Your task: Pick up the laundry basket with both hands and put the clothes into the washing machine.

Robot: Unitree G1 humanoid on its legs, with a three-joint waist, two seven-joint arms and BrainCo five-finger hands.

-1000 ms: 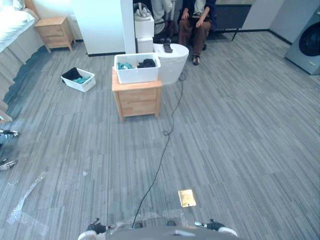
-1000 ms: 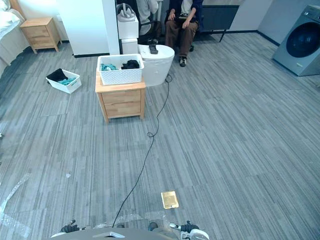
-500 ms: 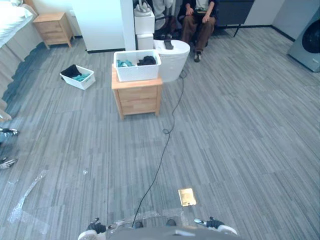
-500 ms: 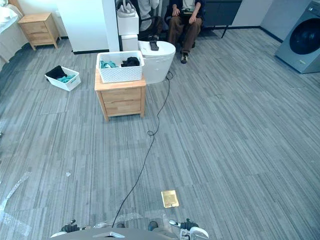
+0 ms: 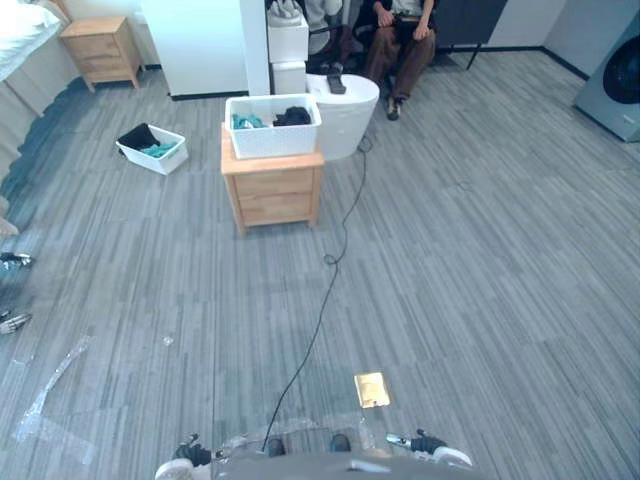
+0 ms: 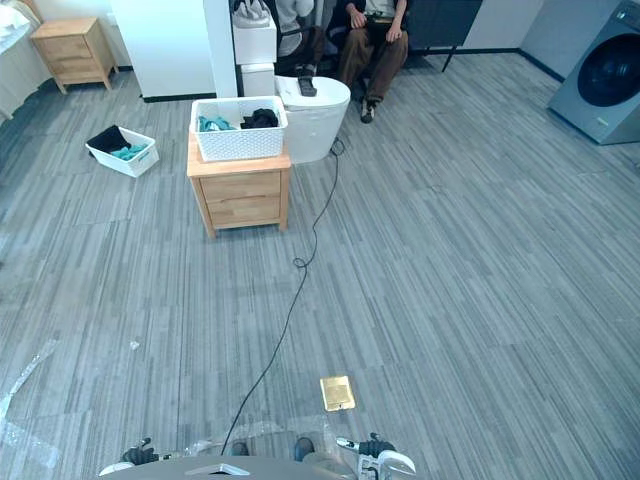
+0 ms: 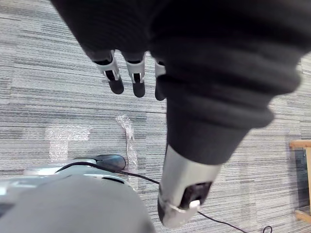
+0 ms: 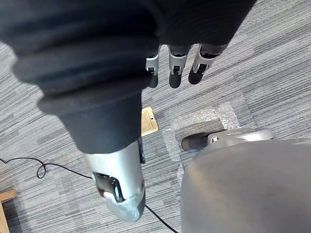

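Laundry basket [image 5: 273, 137], white and perforated, sits long side crosswise on a cabinet [image 5: 275, 195], clothes [image 5: 293, 118] inside, I think; my left hand [image 7: 138, 80] and right hand [image 8: 176, 68] hang straight-fingered, empty.

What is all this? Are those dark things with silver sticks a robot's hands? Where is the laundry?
Yes, it is a walking robot with two hands. Two pictures come from cameras in its head, looking down at the room. The other two come from cameras on its wrists: they show the left hand and the right hand above the grey floor, fingers straight, holding nothing. Across the room a white laundry basket with clothes in it stands on a small wooden cabinet. The washing machine is far off to the right. A person sits behind the basket.
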